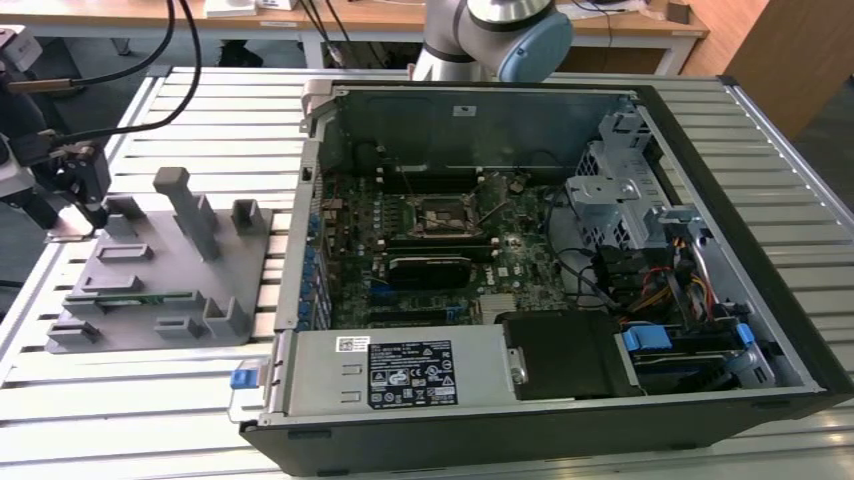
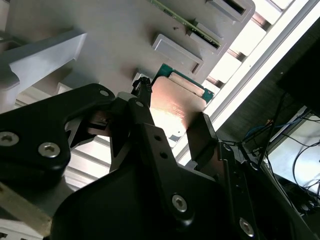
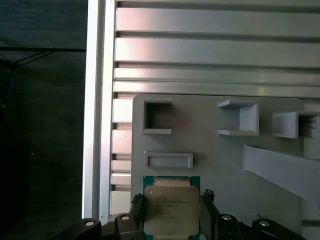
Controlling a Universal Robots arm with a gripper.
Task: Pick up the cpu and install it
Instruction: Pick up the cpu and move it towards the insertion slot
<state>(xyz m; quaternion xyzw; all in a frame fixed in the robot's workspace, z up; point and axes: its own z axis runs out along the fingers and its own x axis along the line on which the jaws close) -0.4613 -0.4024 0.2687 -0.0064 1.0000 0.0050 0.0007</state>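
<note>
One cpu (image 3: 171, 210), silver-topped with a green edge. It is held between the two black fingers (image 3: 136, 209) of the gripper (image 1: 67, 195). In both wrist views the fingers press on opposite edges of the chip and pinch it.

Location: at the edge of the grey plate (image 3: 215, 150), on the exterior view's left of the table (image 1: 174, 410). It is well apart from the open case (image 1: 534, 430). The chip hangs clear of the plate.

One socket (image 1: 438, 215), a dark square amid the board inside the case. Its state is too small to tell.

Several posts (image 1: 180, 195), upright on the plate, near the gripper.

Hazards, as judged:
- Slip. The grip is on thin edges only, so a light pinch or a jolt could let the chip twist or drop onto the table slats.
- Tilt. If one finger bites lower than the other, the chip would hang askew and meet the socket corner-first.
- Collision. The posts stand close by, and a low sideways pass could knock the chip or the fingers against them.
- Snag. Cables and a drive cage crowd the case on the exterior view's right, though they stand well to the right of the socket.
- Wrong orientation. A chip turned the wrong way and pressed home could damage the socket contacts.
</note>
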